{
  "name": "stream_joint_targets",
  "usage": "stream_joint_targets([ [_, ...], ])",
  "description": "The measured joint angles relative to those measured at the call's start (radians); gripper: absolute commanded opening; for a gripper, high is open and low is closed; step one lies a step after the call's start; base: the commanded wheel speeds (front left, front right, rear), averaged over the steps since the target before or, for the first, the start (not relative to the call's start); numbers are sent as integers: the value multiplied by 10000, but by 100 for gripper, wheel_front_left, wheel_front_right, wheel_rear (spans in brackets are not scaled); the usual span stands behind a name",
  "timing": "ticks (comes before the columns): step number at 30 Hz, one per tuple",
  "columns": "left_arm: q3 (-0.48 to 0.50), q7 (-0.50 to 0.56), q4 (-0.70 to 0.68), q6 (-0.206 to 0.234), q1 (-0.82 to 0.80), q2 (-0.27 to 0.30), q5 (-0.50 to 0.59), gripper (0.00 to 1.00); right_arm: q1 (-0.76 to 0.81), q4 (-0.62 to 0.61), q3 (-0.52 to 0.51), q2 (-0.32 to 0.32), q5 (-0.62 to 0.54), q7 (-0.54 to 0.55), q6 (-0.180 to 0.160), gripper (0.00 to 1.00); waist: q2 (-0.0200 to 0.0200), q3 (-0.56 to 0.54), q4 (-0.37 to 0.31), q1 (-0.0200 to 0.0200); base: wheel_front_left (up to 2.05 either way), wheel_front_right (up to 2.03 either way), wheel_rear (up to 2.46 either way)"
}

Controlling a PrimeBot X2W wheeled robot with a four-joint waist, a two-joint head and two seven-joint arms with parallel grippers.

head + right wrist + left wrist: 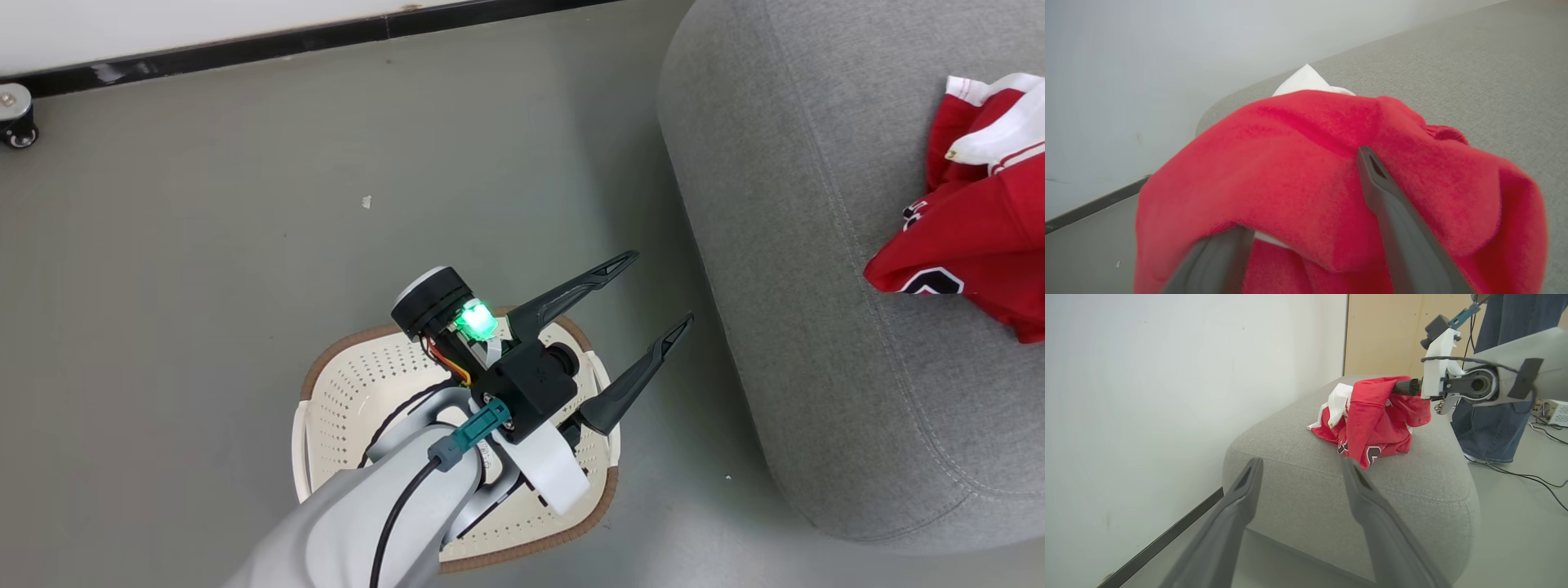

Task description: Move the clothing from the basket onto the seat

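The clothing [980,229] is a red and white heap on the grey seat [816,245], at the right edge of the head view. The cream basket [359,392] stands on the floor beside the seat, and what shows of its inside is bare. My left gripper [661,287] hangs open above it, fingers pointing at the seat. In the left wrist view the left gripper [1301,461] frames the near side of the seat, with the clothing [1372,416] beyond. My right gripper [1306,192] stands open in the clothing [1290,163], with red cloth draped over one finger.
A person's legs in jeans [1494,428] stand behind the seat, with cables [1527,473] on the floor near them. A white wall with a dark baseboard [326,37] runs along the far side. A caster wheel [16,114] sits by the baseboard.
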Motion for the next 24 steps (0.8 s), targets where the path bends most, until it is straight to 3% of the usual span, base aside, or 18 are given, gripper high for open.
stream_joint_targets([
  [24, 102, -130, 345, -10, 37, 8, -265, 100, 2190, -1509, 761, -431, 387, -232, 0, 100, 0, -471, -922, 0, 0, 0, 0],
])
